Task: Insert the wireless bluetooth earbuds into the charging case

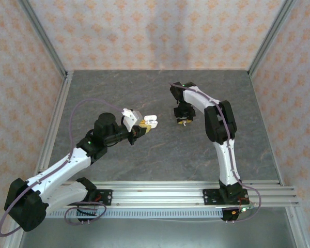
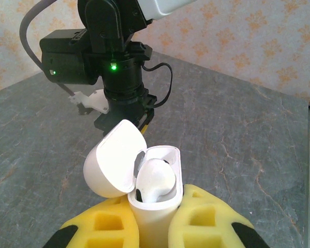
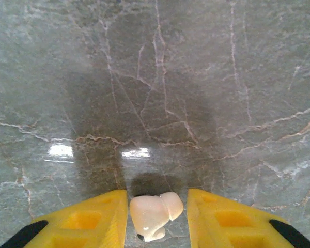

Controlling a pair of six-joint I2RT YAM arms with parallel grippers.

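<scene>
**Loose bud sits just right of the open case**

The loose earbud (image 3: pixel 152 216) sits at the bottom centre of the right wrist view, in the gap between the yellow fingers of the right gripper (image 3: pixel 157 201). Its long axis slants from lower left up to a rounded head at upper right. A sliver of table (image 3: pixel 222 77) shows on each side of it, so you cannot tell whether the fingers pinch it or merely bracket it. Check that before you lift.

Its target, the charging case (image 2: pixel 153 217), stands upright at the bottom centre of the left wrist view, clamped between the fingers of the left gripper (image 2: pixel 156 204). The lid (image 2: pixel 113 160) hangs open toward the left of that frame. A seated earbud (image 2: pixel 156 180) already fills the near well, and the free well looks to be the one at the far end of the case.

From above, the case lies just left of centre and the right gripper is near it, to its right at about the same height in the frame. So the right arm is the one to carry. Expect a short move leftward, with the stem turned to point down into that well.
</scene>
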